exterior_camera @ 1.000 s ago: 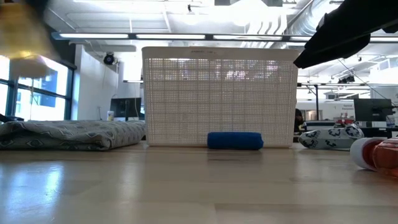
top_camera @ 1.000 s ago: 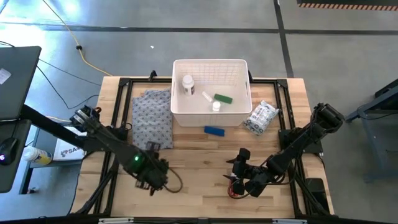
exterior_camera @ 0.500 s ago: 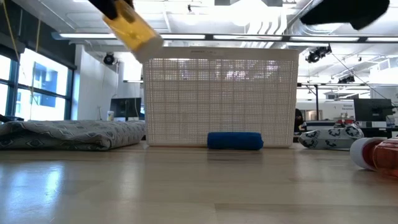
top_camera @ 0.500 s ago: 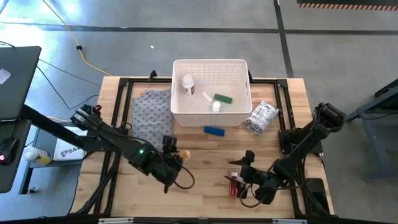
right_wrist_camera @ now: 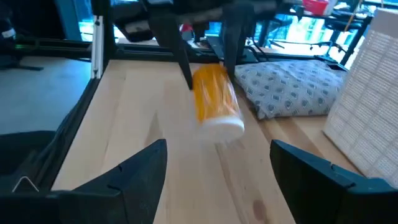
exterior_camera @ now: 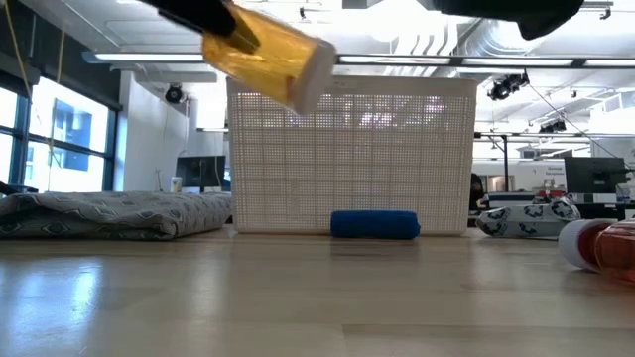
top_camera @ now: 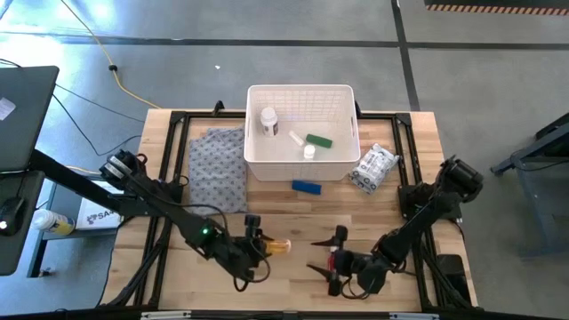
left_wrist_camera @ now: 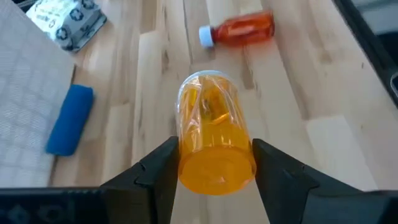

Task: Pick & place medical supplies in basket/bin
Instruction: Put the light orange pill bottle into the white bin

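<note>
My left gripper (top_camera: 256, 246) (left_wrist_camera: 214, 167) is shut on an amber pill bottle (top_camera: 274, 245) (exterior_camera: 266, 52) (right_wrist_camera: 214, 102) with a white cap, above the table's near middle. My right gripper (top_camera: 326, 255) is open over the red white-capped bottle (top_camera: 336, 261) (left_wrist_camera: 239, 29) (exterior_camera: 605, 244), which lies on its side on the table. The white slotted basket (top_camera: 302, 169) (exterior_camera: 347, 159) stands at the far middle and holds a white pill bottle (top_camera: 268, 120), a green tube (top_camera: 318, 140) and a white vial (top_camera: 304, 149). A blue block (top_camera: 307, 187) (exterior_camera: 375, 224) lies before the basket, and a crinkly packet (top_camera: 372, 167) lies to its right. My left gripper pinches the amber bottle between its two fingers (left_wrist_camera: 158, 171), one on each side of the body's base end (left_wrist_camera: 214, 158). The fingers come from the table's left and lie along the bottle. The bottle is lifted clear, its white cap (exterior_camera: 317, 67) pointing right and tilted downward.
A folded grey patterned cloth (top_camera: 218, 169) (exterior_camera: 109, 213) lies left of the basket. Bare wooden tabletop stretches between the two grippers and the blue block. A black frame runs around the table's edges.
My left gripper has carried the amber bottle from the near left toward the table's right, held above the table. My right gripper has moved toward the near edge and the left, over the red bottle, and turned to face the left arm.
</note>
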Robot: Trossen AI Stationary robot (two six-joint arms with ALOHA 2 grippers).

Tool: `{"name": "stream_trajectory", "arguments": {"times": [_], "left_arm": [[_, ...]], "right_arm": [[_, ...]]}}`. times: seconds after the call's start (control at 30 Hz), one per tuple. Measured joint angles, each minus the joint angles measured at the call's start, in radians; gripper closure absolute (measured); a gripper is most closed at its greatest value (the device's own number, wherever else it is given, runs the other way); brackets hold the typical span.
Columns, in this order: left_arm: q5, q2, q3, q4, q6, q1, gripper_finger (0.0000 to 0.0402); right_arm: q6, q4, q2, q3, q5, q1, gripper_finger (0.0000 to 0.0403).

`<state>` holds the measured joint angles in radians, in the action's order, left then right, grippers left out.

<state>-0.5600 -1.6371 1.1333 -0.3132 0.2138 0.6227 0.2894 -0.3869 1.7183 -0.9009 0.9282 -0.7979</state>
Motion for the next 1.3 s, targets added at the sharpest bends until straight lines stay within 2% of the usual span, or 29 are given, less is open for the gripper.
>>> {"name": "stream_trajectory", "arguments": {"times": [0.13, 0.23, 0.33, 0.43, 0.57, 0.7, 0.83, 0.93, 1.1, 1.3], "left_arm": [[-0.001, 0.007, -0.107, 0.186, -0.018, -0.001, 0.0194], [0.003, 0.025, -0.179, 0.367, -0.068, -0.001, 0.0184], [0.004, 0.053, -0.259, 0.523, -0.122, -0.001, 0.0167], [0.010, 0.090, -0.352, 0.674, -0.164, -0.010, 0.0169], [0.095, 0.131, -0.467, 0.868, -0.204, -0.053, 0.0192], [0.202, 0.154, -0.536, 1.030, -0.233, -0.100, 0.0190], [0.242, 0.157, -0.558, 1.068, -0.239, -0.122, 0.0159], [0.246, 0.157, -0.562, 1.069, -0.248, -0.118, 0.0152], [0.243, 0.157, -0.562, 1.073, -0.251, -0.120, 0.0183], [0.232, 0.157, -0.562, 1.021, -0.231, -0.119, 0.0234]], "right_arm": [[-0.038, -0.037, -0.003, 0.000, 0.005, -0.001, 0.0128], [-0.041, -0.047, -0.004, 0.000, 0.009, 0.007, 0.0128], [-0.003, -0.037, -0.004, 0.000, -0.030, 0.029, 0.0128], [0.017, -0.036, -0.004, 0.000, -0.066, 0.053, 0.0128], [-0.003, -0.053, -0.004, 0.000, -0.069, 0.074, 0.0128], [-0.045, -0.092, -0.005, 0.000, -0.091, 0.122, 0.0128], [-0.079, -0.129, -0.005, 0.000, -0.174, 0.177, 0.0128], [-0.110, -0.148, -0.005, -0.001, -0.205, 0.203, 0.0128], [-0.125, -0.165, -0.005, -0.001, -0.212, 0.225, 0.0128], [0.013, -0.078, -0.005, -0.001, -0.260, 0.229, 0.0128]]}}
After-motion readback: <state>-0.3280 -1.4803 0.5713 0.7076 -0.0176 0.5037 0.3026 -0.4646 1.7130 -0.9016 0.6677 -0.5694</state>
